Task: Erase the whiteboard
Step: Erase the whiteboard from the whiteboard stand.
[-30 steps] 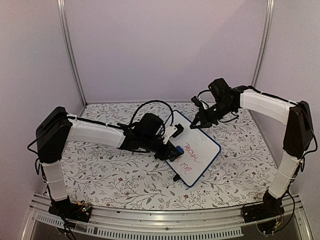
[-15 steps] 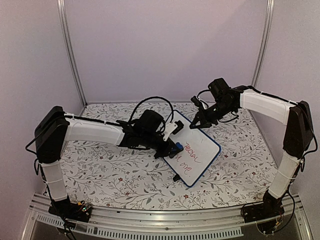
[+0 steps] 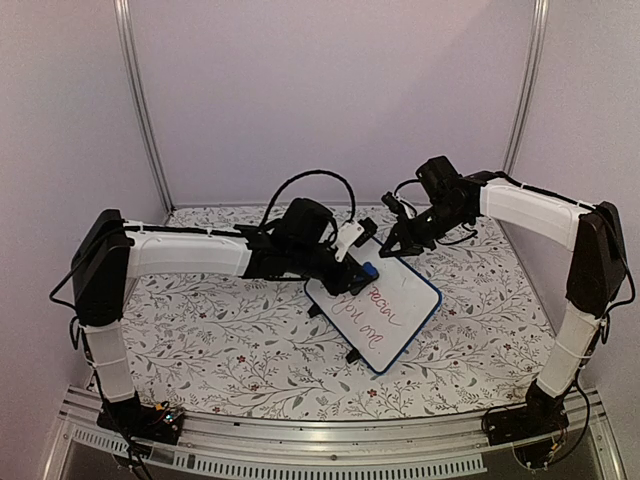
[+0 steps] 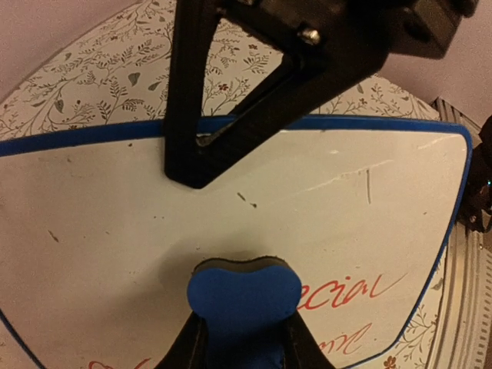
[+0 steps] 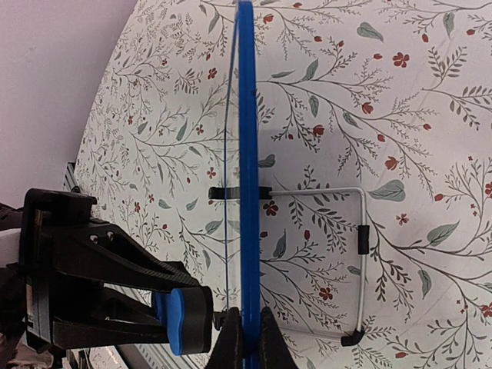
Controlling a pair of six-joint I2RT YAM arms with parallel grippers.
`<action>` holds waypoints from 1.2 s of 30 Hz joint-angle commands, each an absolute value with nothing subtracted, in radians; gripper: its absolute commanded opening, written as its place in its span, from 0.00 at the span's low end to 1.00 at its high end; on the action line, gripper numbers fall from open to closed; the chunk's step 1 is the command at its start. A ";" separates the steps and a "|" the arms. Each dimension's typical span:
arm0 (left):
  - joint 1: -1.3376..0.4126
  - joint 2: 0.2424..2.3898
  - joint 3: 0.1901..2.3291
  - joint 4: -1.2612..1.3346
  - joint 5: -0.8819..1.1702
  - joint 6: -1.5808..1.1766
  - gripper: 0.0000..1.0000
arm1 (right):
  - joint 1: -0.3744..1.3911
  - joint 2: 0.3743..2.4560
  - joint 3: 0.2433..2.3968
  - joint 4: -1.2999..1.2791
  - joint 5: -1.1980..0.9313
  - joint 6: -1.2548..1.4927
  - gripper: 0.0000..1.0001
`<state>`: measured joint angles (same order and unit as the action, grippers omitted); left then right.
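Note:
The whiteboard (image 3: 395, 318), blue-framed, stands tilted on the table with red handwriting on its lower part. My left gripper (image 3: 362, 272) is shut on a small blue eraser (image 3: 369, 270) and presses it on the board's upper left area. In the left wrist view the eraser (image 4: 244, 292) lies flat on the white surface (image 4: 346, 200), just left of the red word (image 4: 355, 290). My right gripper (image 3: 391, 249) is shut on the board's far edge. In the right wrist view its fingers (image 5: 261, 342) pinch the blue frame (image 5: 246, 154), seen edge-on.
The board's wire stand with black feet (image 5: 361, 254) rests on the floral tablecloth (image 3: 220, 340) behind the board. Two black feet show at the board's near edge. Pink walls and metal posts (image 3: 140, 110) enclose the table.
My left gripper has slid the eraser up the board, from its left middle towards the far edge. The right gripper has held still on the frame.

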<state>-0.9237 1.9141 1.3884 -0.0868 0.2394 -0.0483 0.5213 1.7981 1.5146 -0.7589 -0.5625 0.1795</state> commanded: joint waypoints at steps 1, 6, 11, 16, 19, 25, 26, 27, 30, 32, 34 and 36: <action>-0.920 1.954 1.368 -0.073 0.278 -0.059 0.00 | 0.549 1.820 1.486 -0.842 -0.538 0.155 0.00; -0.920 1.966 1.338 -0.054 0.299 -0.070 0.00 | 0.549 1.823 1.486 -0.841 -0.540 0.153 0.00; -0.927 1.973 1.317 -0.055 0.298 -0.079 0.00 | 0.549 1.825 1.489 -0.842 -0.541 0.154 0.00; -0.930 1.971 1.274 -0.068 0.289 -0.099 0.00 | 0.549 1.826 1.490 -0.842 -0.541 0.154 0.00; -0.931 1.961 1.225 -0.059 0.289 -0.114 0.00 | 0.549 1.825 1.490 -0.842 -0.540 0.154 0.00; -0.928 1.949 1.141 -0.032 0.282 -0.141 0.00 | 0.549 1.825 1.491 -0.841 -0.541 0.153 0.00; -0.927 1.949 1.135 -0.028 0.284 -0.144 0.00 | 0.549 1.826 1.491 -0.841 -0.540 0.153 0.00; -0.927 1.948 1.129 -0.021 0.286 -0.147 0.00 | 0.550 1.827 1.491 -0.841 -0.540 0.153 0.00; -0.927 1.949 1.126 -0.016 0.292 -0.147 0.00 | 0.549 1.825 1.489 -0.842 -0.540 0.153 0.00; -0.927 1.945 1.127 -0.016 0.293 -0.146 0.00 | 0.549 1.825 1.489 -0.842 -0.539 0.153 0.00; -0.927 1.937 1.130 -0.017 0.287 -0.147 0.00 | 0.549 1.825 1.488 -0.842 -0.537 0.153 0.00; -0.927 1.918 1.139 -0.016 0.263 -0.143 0.00 | 0.550 1.825 1.488 -0.842 -0.537 0.153 0.00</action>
